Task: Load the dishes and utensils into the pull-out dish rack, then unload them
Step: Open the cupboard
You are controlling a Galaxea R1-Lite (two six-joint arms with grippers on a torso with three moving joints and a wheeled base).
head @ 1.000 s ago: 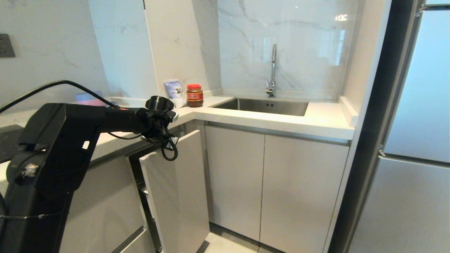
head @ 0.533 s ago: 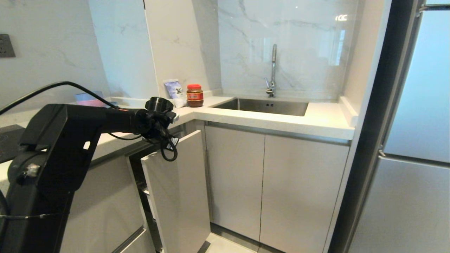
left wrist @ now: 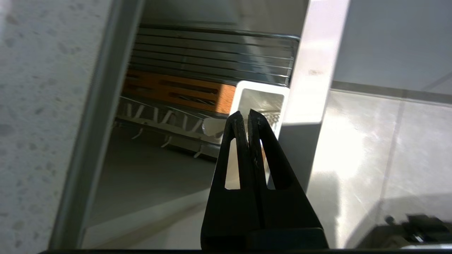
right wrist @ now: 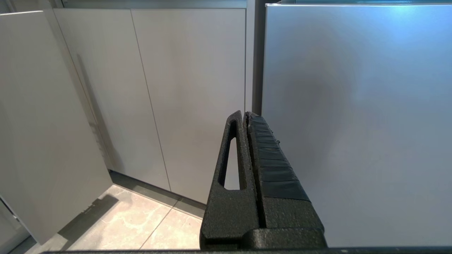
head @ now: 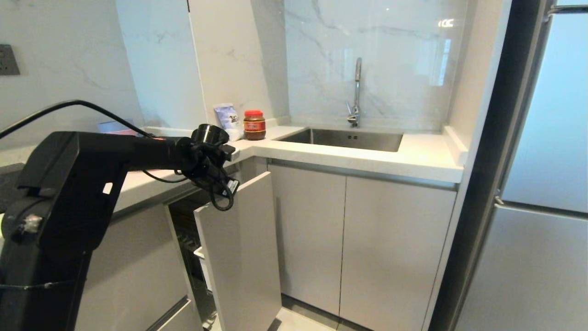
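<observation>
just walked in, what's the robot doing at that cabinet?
The left gripper, fingers shut and holding nothing, is behind the top edge of the pull-out dish rack's front panel. The rack is partly out and has a few things in it. The right gripper is shut, idle, facing the cabinet doors.

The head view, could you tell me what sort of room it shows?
Most likely a home kitchen: a steel sink with a tap set in a white worktop, grey cabinet doors below.
</observation>
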